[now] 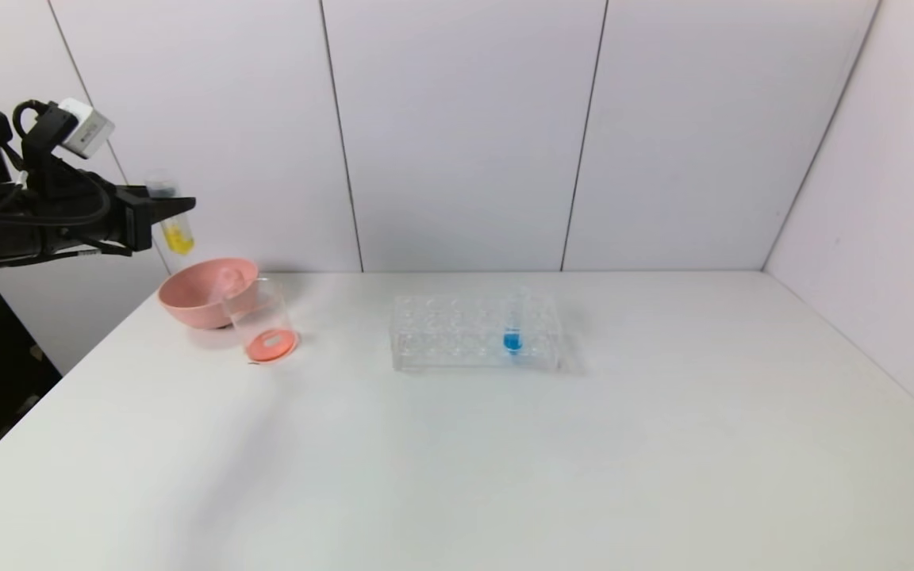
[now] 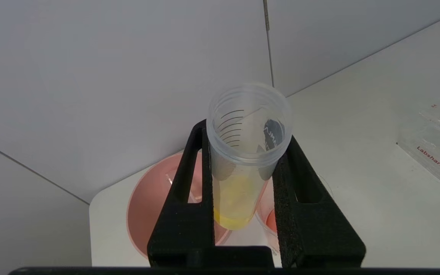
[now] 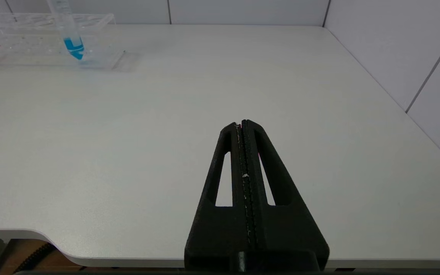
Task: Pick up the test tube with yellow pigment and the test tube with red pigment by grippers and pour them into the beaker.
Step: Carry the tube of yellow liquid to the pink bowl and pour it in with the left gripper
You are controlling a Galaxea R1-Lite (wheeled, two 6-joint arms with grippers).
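Overhead, the left gripper point(image 1: 175, 208) clamps the yellow-pigment test tube point(image 1: 174, 226) upright above the pink bowl point(image 1: 205, 295), the beaker point(image 1: 263, 321) at its five o'clock. Its wrist view shows the tube still upright. The right gripper point(image 3: 241, 124) is closed, empty.

The test tube with yellow pigment point(image 1: 174, 218) is clear and slim, upright in the air at the far left, yellow liquid pooled at its round end. It hangs above and to the left of the beaker point(image 1: 260, 321), a small clear cylinder standing on the desk with a thin orange-red layer on its bottom.
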